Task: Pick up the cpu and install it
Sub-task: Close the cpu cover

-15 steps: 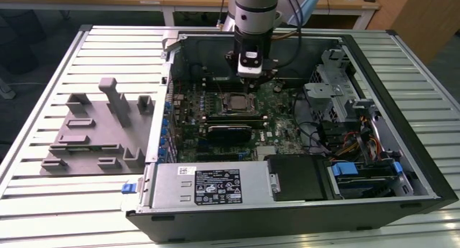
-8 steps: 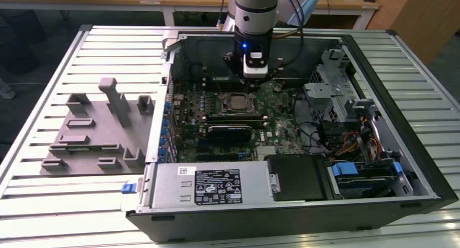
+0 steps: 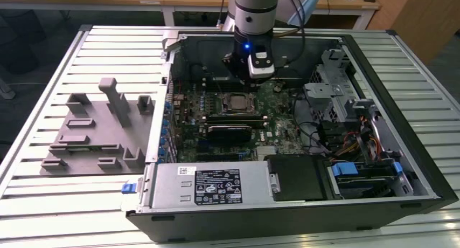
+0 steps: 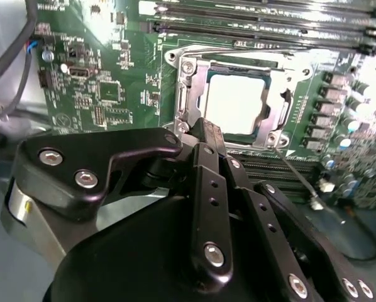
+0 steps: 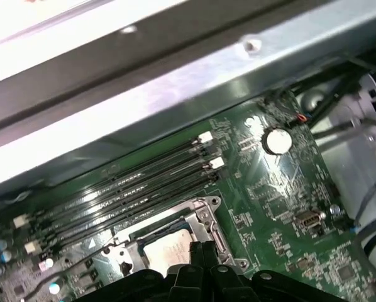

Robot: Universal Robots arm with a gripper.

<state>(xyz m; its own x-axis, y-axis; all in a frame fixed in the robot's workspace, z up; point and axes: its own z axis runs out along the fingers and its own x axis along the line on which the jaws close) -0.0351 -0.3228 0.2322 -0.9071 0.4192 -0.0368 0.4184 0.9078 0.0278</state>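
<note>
Exterior view: one arm (image 3: 251, 11) reaches down into one open computer case (image 3: 287, 226) lying on the slatted table (image 3: 43, 205). One grey tray (image 3: 86, 135) with upright posts sits on the table at the exterior view's left, beside the case and well apart from the arm.

On the green board (image 3: 284, 129) we count one socket (image 3: 239, 102). The one cpu (image 4: 235, 104) lies flat inside it, a pale square framed on all sides by the socket's metal in the second wrist view.

The fingers (image 4: 208, 176) are drawn together with nothing between them. Their tips hang just beside the socket's edge, over the board.

In the first wrist view, four long memory slots (image 5: 131, 189) run between the socket and the case wall (image 5: 175, 82). One coin battery (image 5: 277, 139) sits off to the side.

Room: it is open above the socket. The rear wall stands close behind the arm. One drive cage (image 3: 337, 91) crowds the exterior view's right. One dark block (image 3: 230, 132) lies just beside the socket.
</note>
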